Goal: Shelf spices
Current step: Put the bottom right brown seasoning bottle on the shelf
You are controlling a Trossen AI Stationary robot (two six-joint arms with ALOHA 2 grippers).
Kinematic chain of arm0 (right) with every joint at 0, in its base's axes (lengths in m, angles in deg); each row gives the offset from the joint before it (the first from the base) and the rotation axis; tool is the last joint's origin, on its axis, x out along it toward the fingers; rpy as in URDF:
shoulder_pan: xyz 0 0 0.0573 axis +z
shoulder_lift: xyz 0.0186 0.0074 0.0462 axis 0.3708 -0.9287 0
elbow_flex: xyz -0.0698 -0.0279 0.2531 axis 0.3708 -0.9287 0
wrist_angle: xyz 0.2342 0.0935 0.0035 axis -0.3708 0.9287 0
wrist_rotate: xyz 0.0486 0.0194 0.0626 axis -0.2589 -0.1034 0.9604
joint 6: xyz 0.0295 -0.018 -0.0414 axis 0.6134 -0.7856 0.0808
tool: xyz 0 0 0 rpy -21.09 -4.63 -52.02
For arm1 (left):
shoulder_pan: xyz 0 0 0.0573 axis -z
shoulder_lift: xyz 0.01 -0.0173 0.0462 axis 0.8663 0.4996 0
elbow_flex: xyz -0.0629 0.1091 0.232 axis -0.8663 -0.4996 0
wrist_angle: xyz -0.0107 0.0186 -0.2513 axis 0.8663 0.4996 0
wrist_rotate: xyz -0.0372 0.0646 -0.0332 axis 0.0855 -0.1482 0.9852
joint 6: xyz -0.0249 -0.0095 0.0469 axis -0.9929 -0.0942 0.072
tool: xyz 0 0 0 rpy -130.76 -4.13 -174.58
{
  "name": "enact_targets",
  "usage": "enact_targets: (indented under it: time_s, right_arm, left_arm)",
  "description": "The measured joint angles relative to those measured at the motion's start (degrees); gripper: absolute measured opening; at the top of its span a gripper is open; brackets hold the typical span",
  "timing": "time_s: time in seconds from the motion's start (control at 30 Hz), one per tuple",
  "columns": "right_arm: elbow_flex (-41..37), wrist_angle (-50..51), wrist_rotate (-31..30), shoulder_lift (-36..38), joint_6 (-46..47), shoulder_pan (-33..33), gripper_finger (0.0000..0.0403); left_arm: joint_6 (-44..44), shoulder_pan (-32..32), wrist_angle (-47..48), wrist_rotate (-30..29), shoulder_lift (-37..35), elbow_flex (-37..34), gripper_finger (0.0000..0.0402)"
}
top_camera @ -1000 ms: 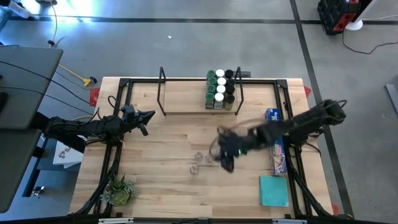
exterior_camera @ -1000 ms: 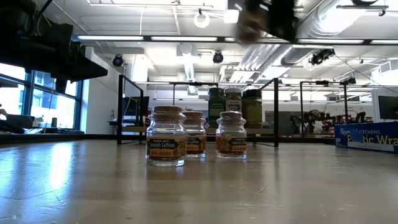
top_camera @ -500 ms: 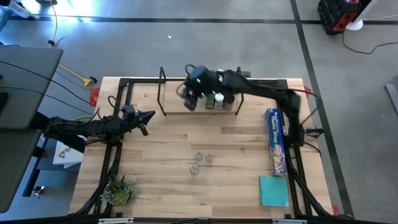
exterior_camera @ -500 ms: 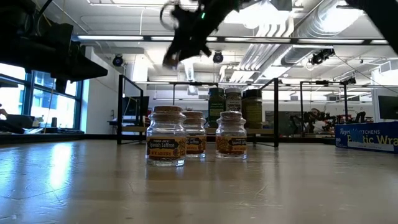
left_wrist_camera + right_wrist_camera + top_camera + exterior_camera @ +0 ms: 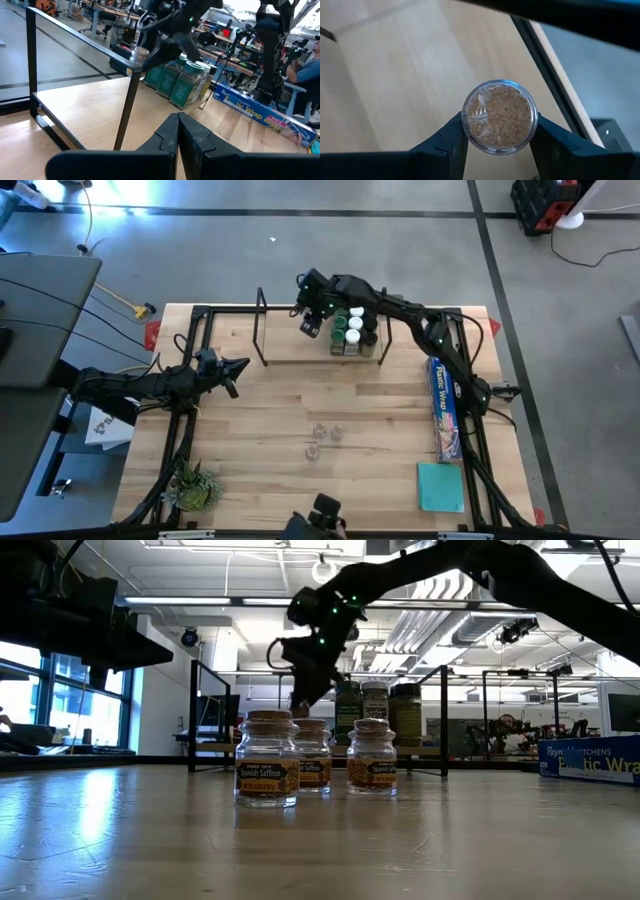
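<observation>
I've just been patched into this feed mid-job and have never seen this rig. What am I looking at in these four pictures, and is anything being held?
Two dark robot arms work at a wooden table. One picture looks straight down, one looks level across the tabletop, and one comes from each wrist. The right gripper is over the shelf at the back, shut on a clear spice jar, beside shelved jars. Three more jars wait mid-table. The left gripper is shut, empty, waiting at the left. A plastic-wrap box, teal pad and small plant also lie there.

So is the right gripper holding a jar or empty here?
Holding one: the right gripper has its fingers clamped on a small clear jar, above the shelf.
</observation>
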Motion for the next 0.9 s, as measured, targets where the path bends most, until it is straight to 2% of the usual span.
enact_targets:
  time_s: [0.6,0.7,0.9]
  right_arm:
    - [-0.87,1.73,-0.58,-0.47,-0.33,-2.18,0.0171]
    - [-0.87,1.80,-0.61,-0.47,-0.93,-2.18,0.0190]
    - [-0.87,2.90,-1.66,-0.47,-1.05,-2.18,0.0253]
  left_arm:
    - [0.00,-0.02,-0.02,0.00,0.02,0.02,0.0005]
    - [0.00,-0.02,0.00,0.00,0.01,0.02,0.0005]
    - [0.00,0.00,-0.02,0.01,0.00,0.02,0.0005]
